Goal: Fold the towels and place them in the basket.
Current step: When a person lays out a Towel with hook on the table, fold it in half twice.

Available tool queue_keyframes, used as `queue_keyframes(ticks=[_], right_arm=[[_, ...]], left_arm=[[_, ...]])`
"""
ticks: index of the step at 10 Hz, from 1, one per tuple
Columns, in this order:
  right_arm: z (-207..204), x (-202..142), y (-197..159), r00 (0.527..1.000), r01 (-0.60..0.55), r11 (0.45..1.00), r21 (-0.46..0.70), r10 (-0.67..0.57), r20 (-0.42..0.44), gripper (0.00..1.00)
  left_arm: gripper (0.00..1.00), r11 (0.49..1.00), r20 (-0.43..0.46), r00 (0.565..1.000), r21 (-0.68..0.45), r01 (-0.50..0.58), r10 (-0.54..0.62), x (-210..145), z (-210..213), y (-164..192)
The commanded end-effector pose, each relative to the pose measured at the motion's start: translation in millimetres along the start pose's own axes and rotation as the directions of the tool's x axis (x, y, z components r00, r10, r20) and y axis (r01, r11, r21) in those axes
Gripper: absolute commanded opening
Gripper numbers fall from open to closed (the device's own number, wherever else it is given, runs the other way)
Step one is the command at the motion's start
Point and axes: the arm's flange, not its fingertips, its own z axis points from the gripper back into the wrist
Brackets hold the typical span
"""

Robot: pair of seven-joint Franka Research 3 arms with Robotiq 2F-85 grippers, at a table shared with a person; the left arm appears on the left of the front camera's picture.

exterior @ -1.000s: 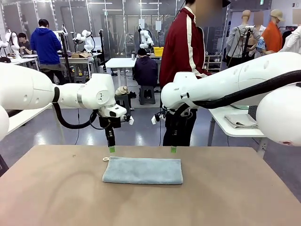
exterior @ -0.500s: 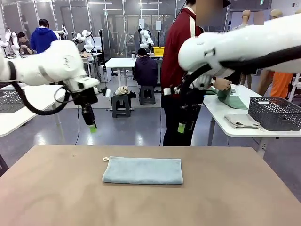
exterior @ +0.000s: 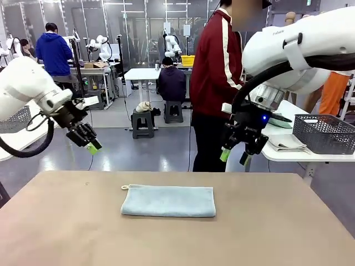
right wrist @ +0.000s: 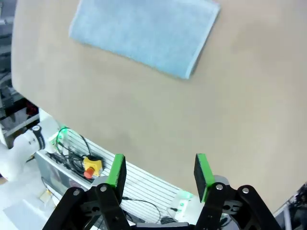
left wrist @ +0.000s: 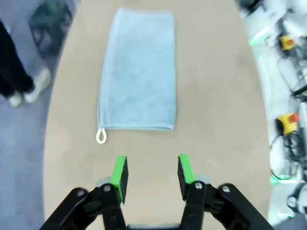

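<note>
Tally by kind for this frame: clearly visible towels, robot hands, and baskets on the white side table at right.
Grey-blue terry-cloth towel, flat on the brown table: 1
Pale folded towel on the white side table: 1
Dark grey lattice-walled plastic basket: 1
Black robot hands with green pads, open and empty, left hand and right hand: 2
Total: 5

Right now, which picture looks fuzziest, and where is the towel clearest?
Left wrist view: the towel looks soft and smeary, and the picture's corners are blurriest; right wrist view: a bit fuzzy too; front view: the towel is crisp and evenly lit.
</note>
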Motion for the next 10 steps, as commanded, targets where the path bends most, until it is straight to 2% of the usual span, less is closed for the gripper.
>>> queue_keyframes(ticks=[1,3,4,7,8,9,10], right_arm=[[10,8,-1,1.000,-0.020,1.000,-0.016,0.020,0.009,0.72],[10,8,-1,1.000,-0.020,1.000,-0.016,0.020,0.009,0.72],[10,8,-1,1.000,-0.020,1.000,-0.016,0.020,0.009,0.72],[10,8,-1,1.000,-0.020,1.000,-0.016,0.020,0.009,0.72],[10,8,-1,1.000,-0.020,1.000,-0.016,0.020,0.009,0.72],[9,5,1,1.000,-0.008,1.000,-0.004,0.008,0.018,0.72],[3,4,6,0.994,0.061,0.997,-0.040,-0.057,0.089,0.72]], left_arm=[[0.54,0.998,0.139,0.989,-0.036,0.054,-0.049,-30,6,-8],[0.54,0.996,0.227,0.970,0.032,0.084,-0.089,-54,6,-12],[0.54,0.997,0.245,0.967,0.054,0.063,-0.074,-62,8,-18],[0.54,0.998,0.248,0.968,0.067,0.014,-0.030,-51,-1,-26],[0.54,0.998,0.242,0.969,0.038,0.040,-0.048,-66,8,-11],[0.54,0.998,0.242,0.969,0.038,0.040,-0.048,-66,8,-11],[0.54,0.998,0.242,0.969,0.038,0.040,-0.048,-66,8,-11]])
